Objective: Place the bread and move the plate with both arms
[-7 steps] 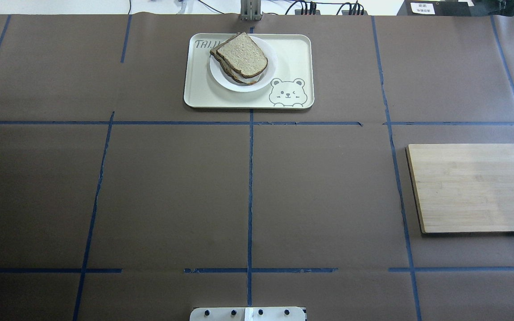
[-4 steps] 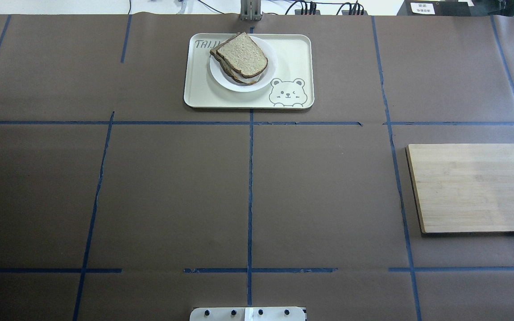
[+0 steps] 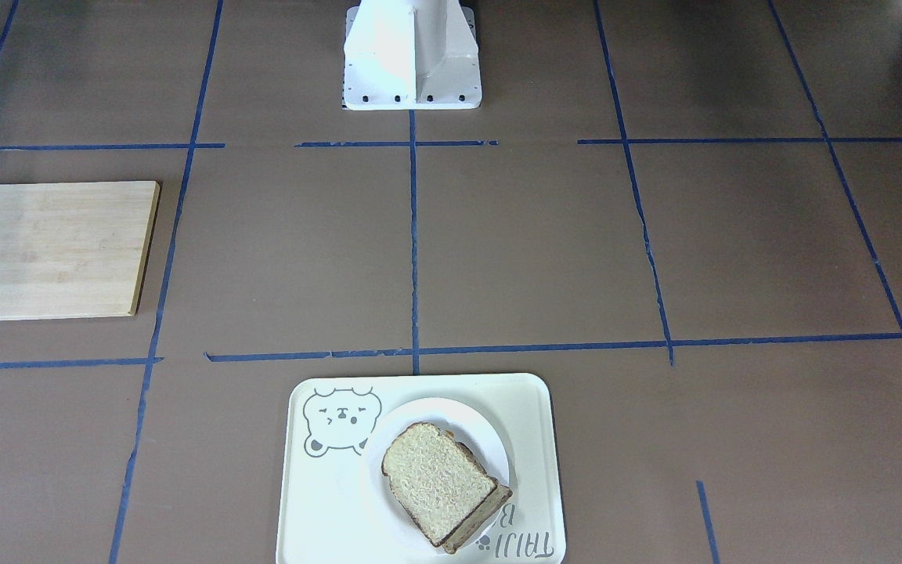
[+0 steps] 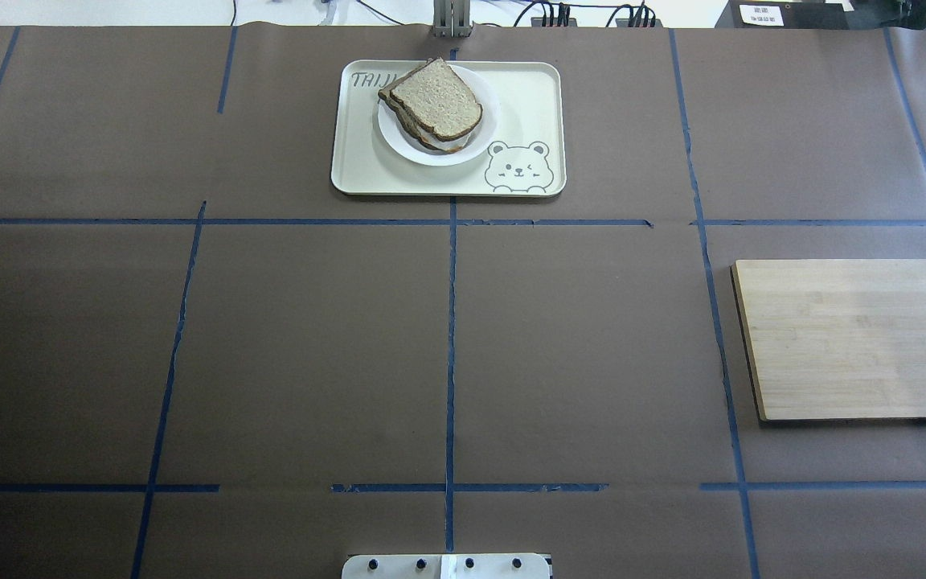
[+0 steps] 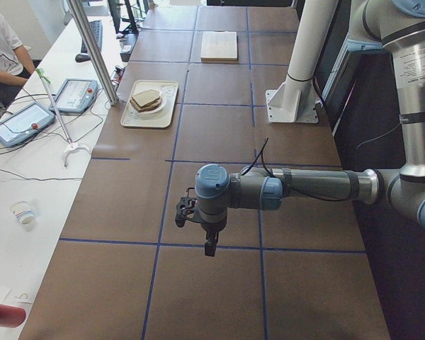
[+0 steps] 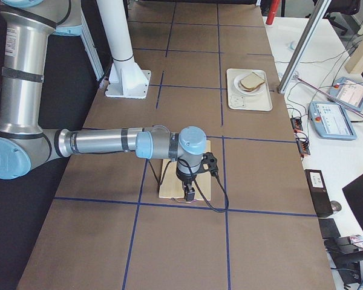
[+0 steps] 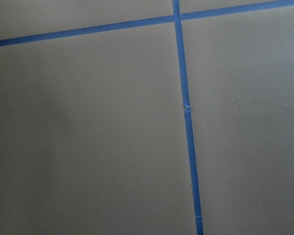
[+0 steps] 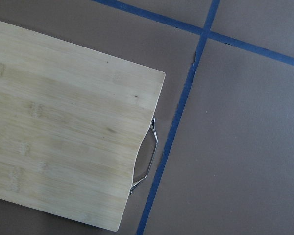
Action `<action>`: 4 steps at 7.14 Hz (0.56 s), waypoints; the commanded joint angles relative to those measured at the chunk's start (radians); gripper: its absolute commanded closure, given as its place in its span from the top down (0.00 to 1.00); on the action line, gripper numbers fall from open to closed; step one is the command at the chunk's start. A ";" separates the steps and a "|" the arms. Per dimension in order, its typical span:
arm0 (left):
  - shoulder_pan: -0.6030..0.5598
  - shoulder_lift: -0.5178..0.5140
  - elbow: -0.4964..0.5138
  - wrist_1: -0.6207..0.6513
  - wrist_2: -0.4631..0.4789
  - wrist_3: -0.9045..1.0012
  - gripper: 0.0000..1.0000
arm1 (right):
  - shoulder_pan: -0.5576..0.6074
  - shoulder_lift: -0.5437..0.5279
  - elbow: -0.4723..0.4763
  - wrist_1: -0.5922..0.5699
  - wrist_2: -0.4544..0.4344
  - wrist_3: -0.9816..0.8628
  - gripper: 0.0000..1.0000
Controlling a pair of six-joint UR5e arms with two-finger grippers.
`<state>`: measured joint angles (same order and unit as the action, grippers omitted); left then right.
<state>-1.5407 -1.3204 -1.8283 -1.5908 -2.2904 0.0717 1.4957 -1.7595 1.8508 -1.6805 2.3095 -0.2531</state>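
A stack of brown bread slices, the top bread (image 4: pixel 436 99) speckled beige with a dark crust, lies on the small white plate (image 4: pixel 475 141). The plate sits on a cream bear tray (image 4: pixel 535 96) at the table's far middle. They also show in the front view: the bread (image 3: pixel 435 479), the plate (image 3: pixel 476 423) and the tray (image 3: pixel 326 509). My left gripper (image 5: pixel 208 246) hangs over bare table near the left end. My right gripper (image 6: pixel 189 194) hangs over the wooden board. Both show in the side views, but I cannot tell whether they are open or shut.
A bamboo cutting board (image 4: pixel 853 338) with a metal handle (image 8: pixel 148 159) lies at the table's right side. Blue tape lines (image 4: pixel 450 346) cross the brown table cover. The white robot base (image 3: pixel 412 55) stands at the near edge. An operator (image 5: pixel 0 49) sits beyond the far side.
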 commanded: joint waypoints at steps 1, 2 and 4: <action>0.001 0.009 0.001 0.002 -0.001 0.003 1.00 | 0.000 0.000 -0.001 0.001 0.001 0.000 1.00; 0.001 0.016 0.001 0.000 -0.001 0.007 1.00 | 0.000 0.000 -0.001 -0.001 -0.001 0.000 1.00; 0.002 0.017 -0.006 0.000 -0.003 0.008 1.00 | 0.000 0.000 -0.001 0.001 0.001 0.000 1.00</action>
<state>-1.5392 -1.3051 -1.8315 -1.5906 -2.2927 0.0787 1.4956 -1.7595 1.8500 -1.6801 2.3091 -0.2531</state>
